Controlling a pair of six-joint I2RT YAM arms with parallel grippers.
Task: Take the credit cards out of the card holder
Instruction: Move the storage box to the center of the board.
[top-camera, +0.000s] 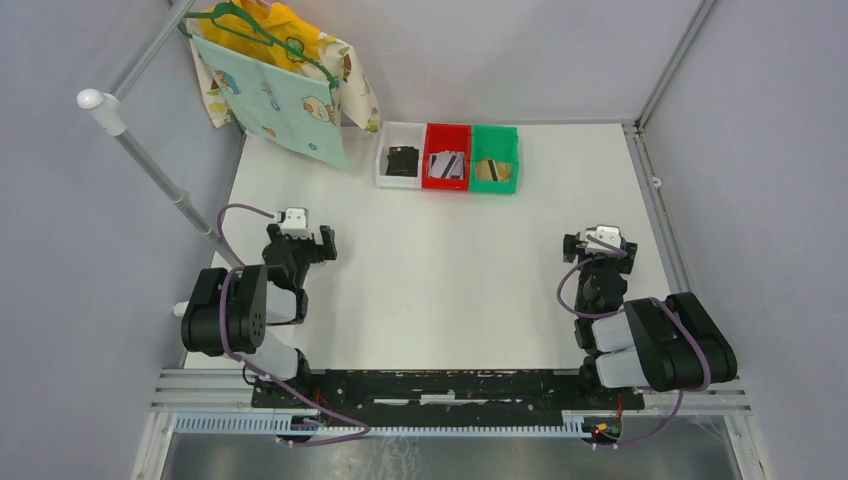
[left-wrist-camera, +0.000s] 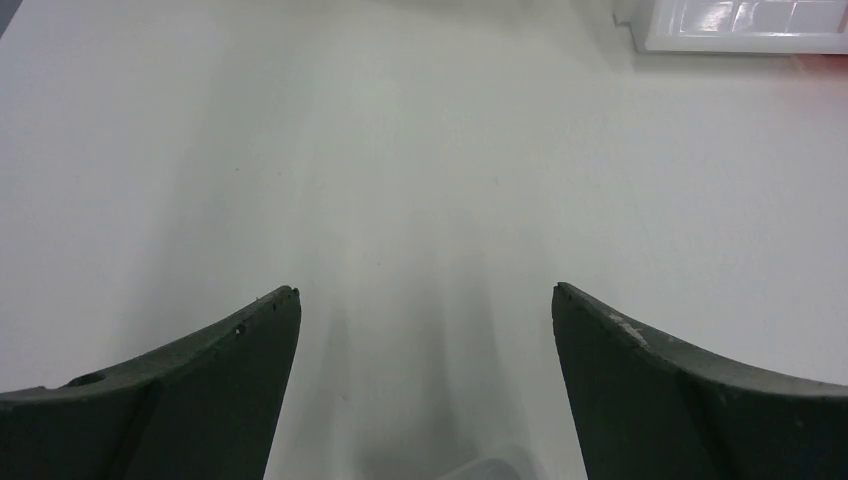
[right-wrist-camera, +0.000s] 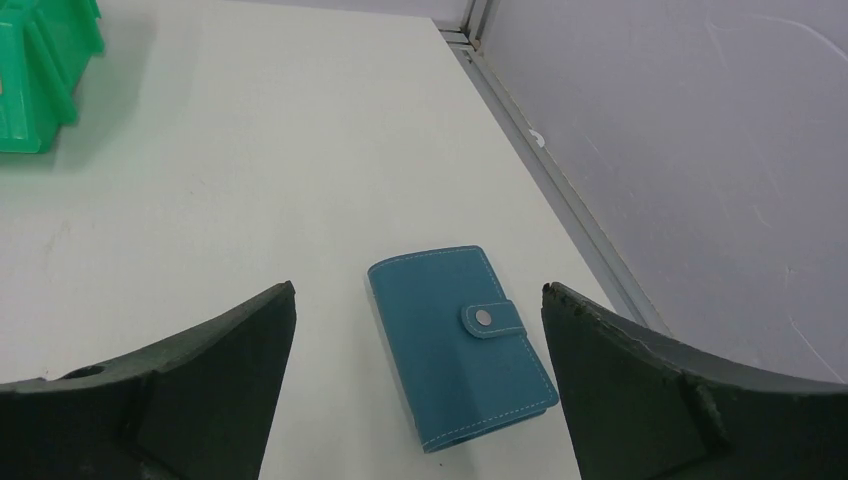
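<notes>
The card holder (right-wrist-camera: 455, 345) is a teal-blue wallet lying closed on the white table, its strap tab snapped shut. It shows only in the right wrist view, just ahead of and between the open fingers of my right gripper (right-wrist-camera: 418, 290). In the top view my right gripper (top-camera: 600, 248) covers it. No credit cards show at the wallet. Cards lie in the far bins: a black one (top-camera: 402, 161), white-grey ones (top-camera: 447, 165) and a gold-tan one (top-camera: 492, 170). My left gripper (top-camera: 300, 238) is open and empty over bare table (left-wrist-camera: 425, 295).
White (top-camera: 384, 150), red (top-camera: 446, 130) and green (top-camera: 495, 131) bins stand side by side at the table's far edge. A pale patterned cloth (top-camera: 270, 95) hangs on a green hanger at the back left. The frame rail (right-wrist-camera: 560, 190) runs close to the wallet's right.
</notes>
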